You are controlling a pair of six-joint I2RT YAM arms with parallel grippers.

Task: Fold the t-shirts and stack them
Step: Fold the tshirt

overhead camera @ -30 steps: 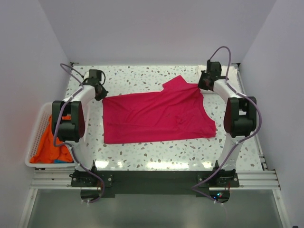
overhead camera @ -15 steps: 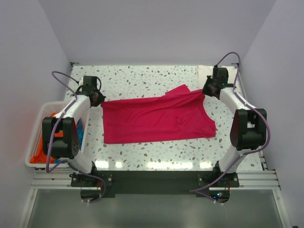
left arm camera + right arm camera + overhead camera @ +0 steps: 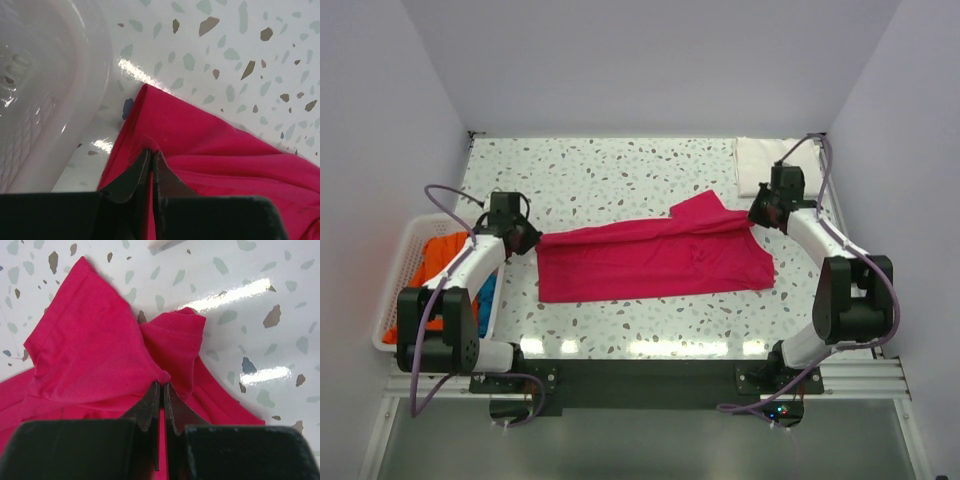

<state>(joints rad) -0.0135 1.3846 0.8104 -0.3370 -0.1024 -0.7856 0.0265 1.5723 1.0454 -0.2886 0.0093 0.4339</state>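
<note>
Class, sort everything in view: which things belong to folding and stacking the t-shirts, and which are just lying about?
Job in hand: magenta t-shirt, white folded t-shirt, orange t-shirt, blue t-shirt.
Lying about: white basket, speckled table.

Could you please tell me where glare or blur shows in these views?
Top view: reflections streak the table along its near edge; its far edge is clear. Left wrist view: the basket is out of focus; glints sit beside the pink shirt. Right wrist view: two glare streaks on the table; the shirt is sharp.
</note>
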